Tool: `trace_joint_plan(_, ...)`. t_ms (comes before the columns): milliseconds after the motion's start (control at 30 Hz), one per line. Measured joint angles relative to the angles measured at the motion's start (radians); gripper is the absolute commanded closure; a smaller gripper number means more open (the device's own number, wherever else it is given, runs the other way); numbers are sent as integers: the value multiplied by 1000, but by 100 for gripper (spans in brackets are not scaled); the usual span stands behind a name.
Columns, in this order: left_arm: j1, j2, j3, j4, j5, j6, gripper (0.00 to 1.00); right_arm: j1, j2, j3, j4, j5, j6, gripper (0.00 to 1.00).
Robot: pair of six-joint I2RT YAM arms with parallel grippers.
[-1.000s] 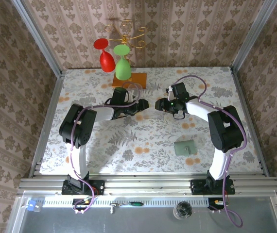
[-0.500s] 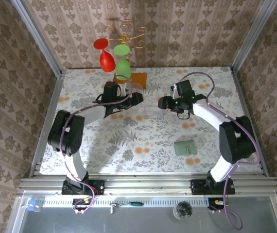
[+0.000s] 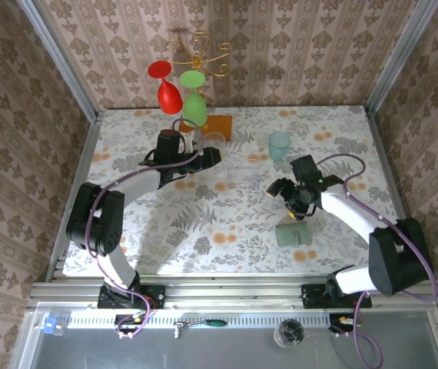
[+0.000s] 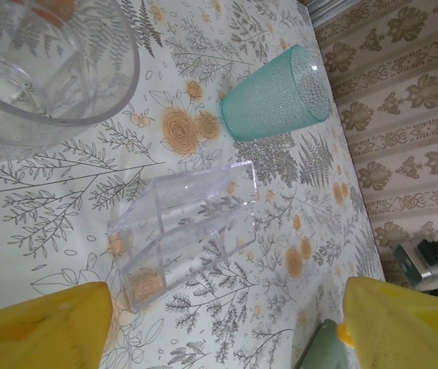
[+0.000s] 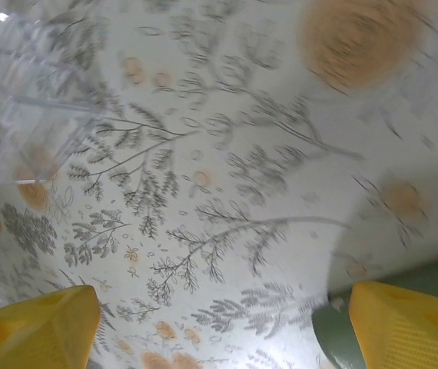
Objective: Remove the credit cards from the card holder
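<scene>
The card holder is seen lying flat on the desk, toward the near right. Just beyond it the right end effector is positioned, its yellow fingers spread wide. Farther back, a clear box is set between the two arms. The left end effector is likewise spread, close to a glass. A teal cup is placed well to the right of the glass.
</scene>
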Motion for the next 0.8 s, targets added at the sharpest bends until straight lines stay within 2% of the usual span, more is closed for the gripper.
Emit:
trace_joint_plan(167,4,-1,-28,20,1,-1,20,-29,-109,-84,-59,17,231,15)
trace_joint_plan(367,4,-1,-73,63,1,-11,20,-91,-167,-146,-157,22,407,16)
trace_joint_plan(600,4,-2,-103,108,1,-35,20,-140,-173,-149,-262,22,473,14)
trace_joint_plan(800,4,-3,-131,155,1,-70,20,-172,-131,-151,-274,4,476,11)
